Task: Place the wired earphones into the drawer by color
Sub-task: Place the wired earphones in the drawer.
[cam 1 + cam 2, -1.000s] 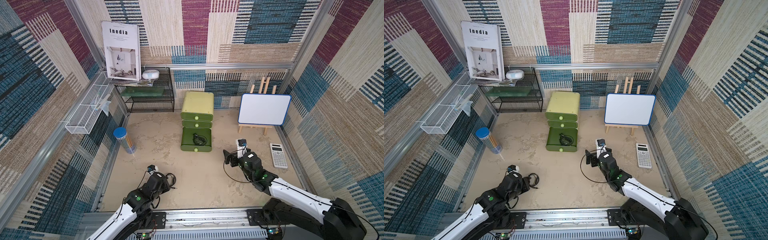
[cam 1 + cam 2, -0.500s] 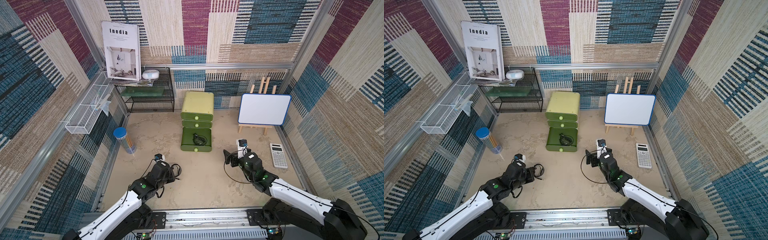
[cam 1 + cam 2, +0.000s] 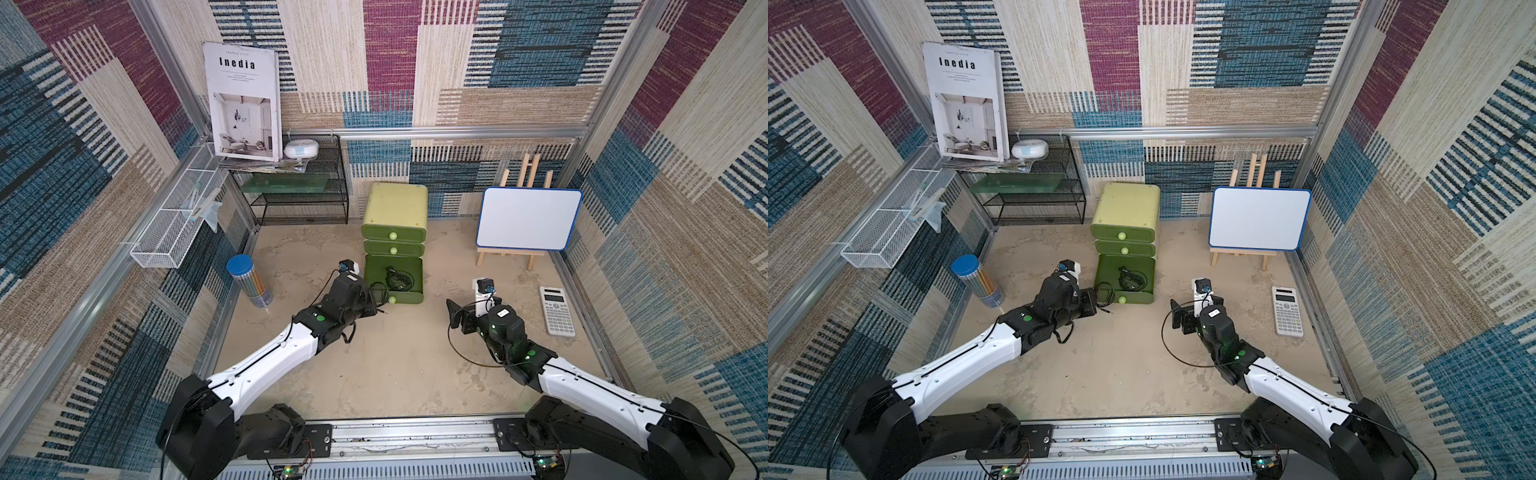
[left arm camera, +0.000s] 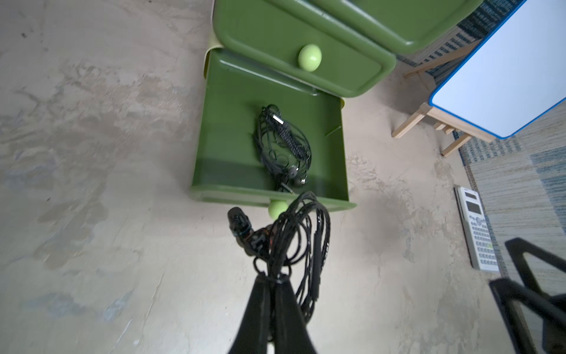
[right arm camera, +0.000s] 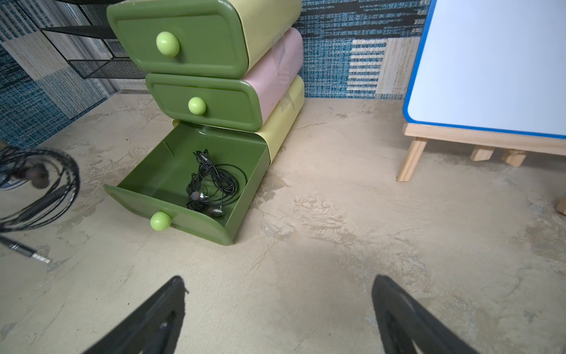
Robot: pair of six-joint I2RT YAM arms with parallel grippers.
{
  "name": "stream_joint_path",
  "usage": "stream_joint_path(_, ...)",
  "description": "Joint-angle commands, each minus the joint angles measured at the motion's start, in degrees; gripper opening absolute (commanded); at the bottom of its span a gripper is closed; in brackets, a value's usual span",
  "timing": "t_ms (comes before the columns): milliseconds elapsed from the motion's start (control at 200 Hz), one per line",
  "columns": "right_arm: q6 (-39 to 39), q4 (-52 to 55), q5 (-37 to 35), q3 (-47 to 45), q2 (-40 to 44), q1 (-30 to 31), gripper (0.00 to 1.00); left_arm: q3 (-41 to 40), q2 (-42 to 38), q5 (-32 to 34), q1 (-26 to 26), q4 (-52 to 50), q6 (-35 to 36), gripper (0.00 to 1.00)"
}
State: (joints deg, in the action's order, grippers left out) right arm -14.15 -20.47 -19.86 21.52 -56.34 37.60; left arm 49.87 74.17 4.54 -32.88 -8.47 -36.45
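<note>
Left arm and right arm, white shells dotted with small dark screws, bulky black joints and shoulders, green dot near each wrist, thin black cable looping at the right wrist's 9 o'clock, left gripper black and tapered, small wrist cameras, seemingly blue-topped

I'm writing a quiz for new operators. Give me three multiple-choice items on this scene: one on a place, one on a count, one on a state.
1. Where do the unheld earphones lie?
A) on the shelf
B) in the bottom drawer
C) beside the calculator

2. How many drawers stand open?
A) one
B) two
C) three

3. The left gripper is:
A) open and empty
B) shut on a knob
C) shut on black earphones

1 B: the coil rests on the drawer's floor.
2 A: only the bottom one is pulled out.
3 C: it pinches the dangling cable bundle.
</note>
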Motion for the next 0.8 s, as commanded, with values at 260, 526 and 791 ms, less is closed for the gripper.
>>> stream_joint_path(260,0.53,-1.53,-0.53,-0.24,-0.17,0.07,0.98,12.16,15.34,-3.0,3.98,6.57,3.44,0.0)
stream_joint_path(526,0.57,-1.64,-0.54,-0.23,-0.35,0.04,0.98,15.58,21.65,-3.88,6.15,8.44,3.03,0.0)
stream_joint_path(791,0.53,-1.68,-0.45,-0.16,-0.64,0.01,0.98,15.0,24.85,-3.92,6.95,10.33,1.99,0.0)
